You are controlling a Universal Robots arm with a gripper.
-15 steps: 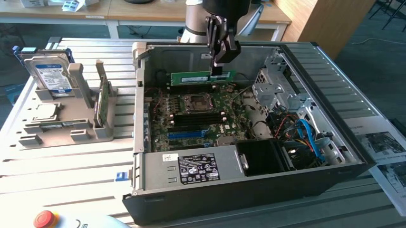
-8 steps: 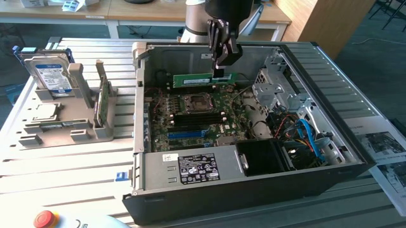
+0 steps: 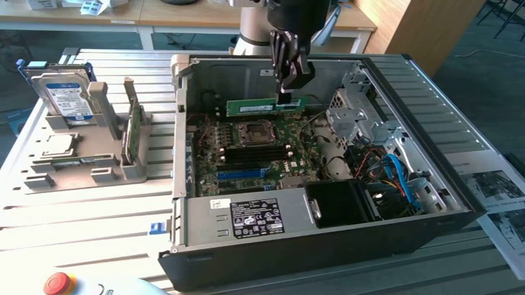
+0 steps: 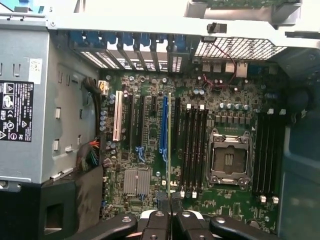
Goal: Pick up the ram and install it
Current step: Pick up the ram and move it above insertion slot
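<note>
— Inside the open computer case [image 3: 328, 261], what is the claw doing?

— The gripper [image 3: 286, 97] is clamped tight on the ram [image 3: 258, 107], pinching the end of it toward the exterior view's right. The green stick lies level on its long edge, beyond the CPU socket [image 3: 253, 133] and near the case's far wall.

— Is it touching the motherboard [image 3: 283, 161]?

— I can't tell. From the wrist, the ram [image 4: 169, 140] shows edge-on as a thin line running out from the gripper [image 4: 170, 220], between a blue slot [image 4: 163, 130] and the black slots [image 4: 192, 145].

— And outside the case?

— A second green stick [image 3: 131, 132] and a hard drive [image 3: 67, 98] stand in a grey holder [image 3: 82, 175].
</note>
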